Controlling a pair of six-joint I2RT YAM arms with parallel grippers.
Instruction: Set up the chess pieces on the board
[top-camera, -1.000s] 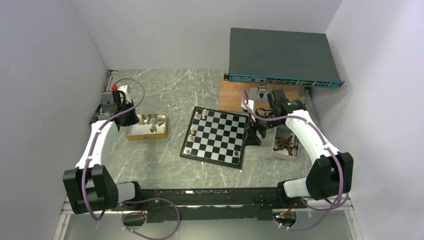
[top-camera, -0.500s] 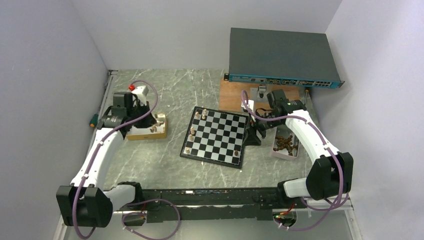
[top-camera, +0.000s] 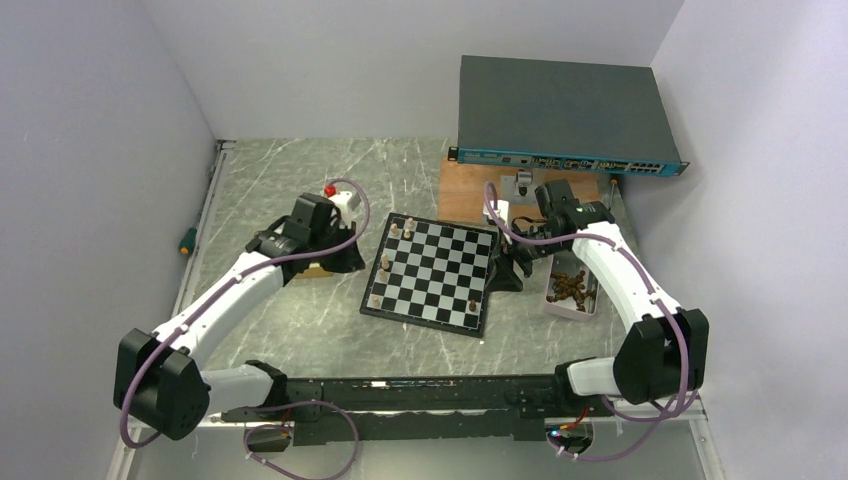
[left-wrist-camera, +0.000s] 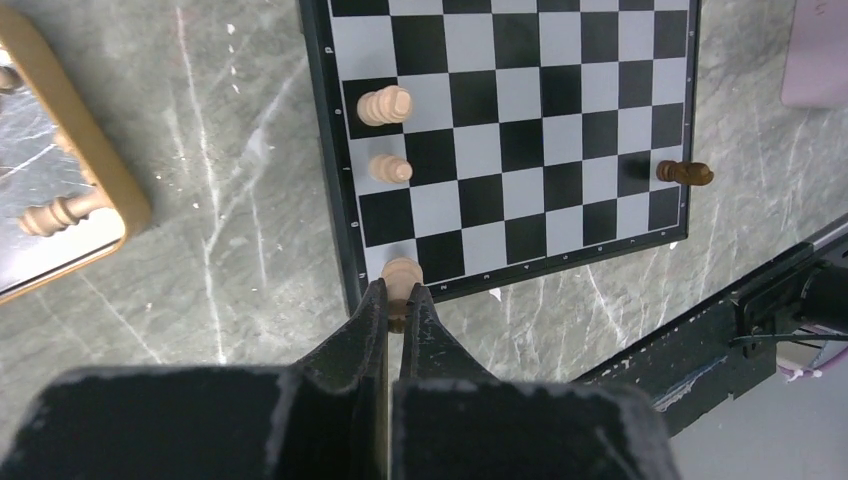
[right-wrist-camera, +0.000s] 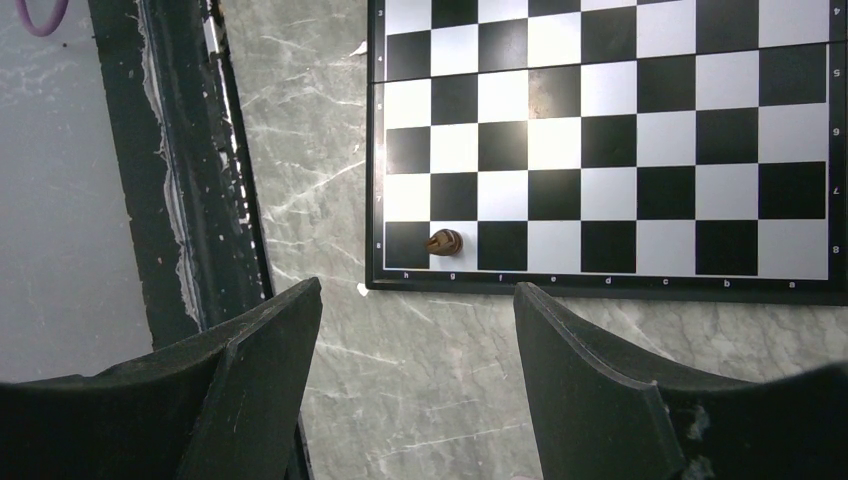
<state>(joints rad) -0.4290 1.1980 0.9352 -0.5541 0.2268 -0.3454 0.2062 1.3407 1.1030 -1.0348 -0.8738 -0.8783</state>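
The board (top-camera: 440, 276) lies mid-table. Light chess pieces stand along its left side, three at the far corner (top-camera: 400, 229), one at the near corner (top-camera: 375, 299). A dark piece (top-camera: 473, 303) stands near the right near corner. My left gripper (left-wrist-camera: 400, 292) is shut on a light tan chess piece (left-wrist-camera: 403, 272), whose round head pokes past the fingertips over the board's (left-wrist-camera: 520, 120) near left corner. Two more light pieces (left-wrist-camera: 385, 105) stand further up that column. My right gripper (right-wrist-camera: 417, 290) is open and empty, just off the board's right edge (right-wrist-camera: 600, 285), close to the dark piece (right-wrist-camera: 444, 241).
A tan tray (left-wrist-camera: 95, 175) with light pieces lies left of the board, mostly under my left arm in the top view. A pink tray (top-camera: 570, 290) of dark pieces sits at the right. A wooden plank (top-camera: 465, 195) and a network switch (top-camera: 565, 115) stand behind.
My left arm has swung right from the tan tray to the board's left edge, its gripper staying shut. The right arm has not moved.
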